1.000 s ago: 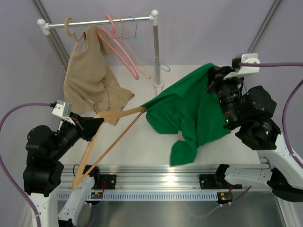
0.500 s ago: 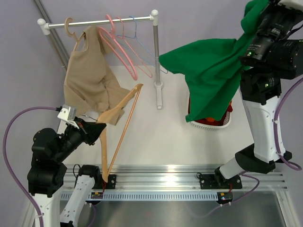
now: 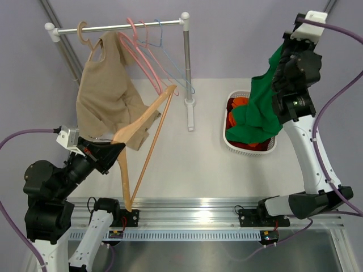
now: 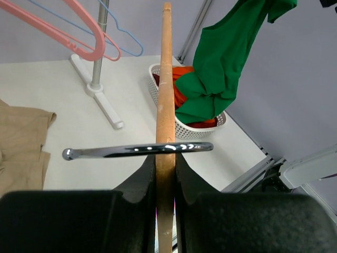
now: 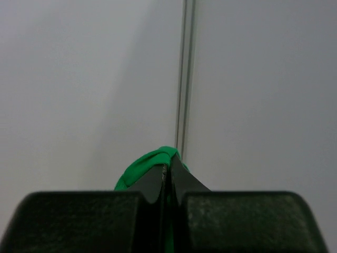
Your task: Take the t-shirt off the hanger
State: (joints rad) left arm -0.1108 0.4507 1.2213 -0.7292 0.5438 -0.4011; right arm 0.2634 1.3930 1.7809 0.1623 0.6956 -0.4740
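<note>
The green t-shirt (image 3: 258, 110) hangs bunched, well apart from the hanger (image 3: 142, 115) — bare light wood, tilted on end.

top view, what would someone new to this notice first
The bright green t-shirt grabs the eye: it hangs from the raised right gripper at the right, its lower end bunched in the white basket. Next is the bare wooden hanger, clamped in the left gripper at the front left and angled up toward the clothes rack.

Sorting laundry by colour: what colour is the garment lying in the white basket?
The garment is orange-red, clearest in the left wrist view.
</note>
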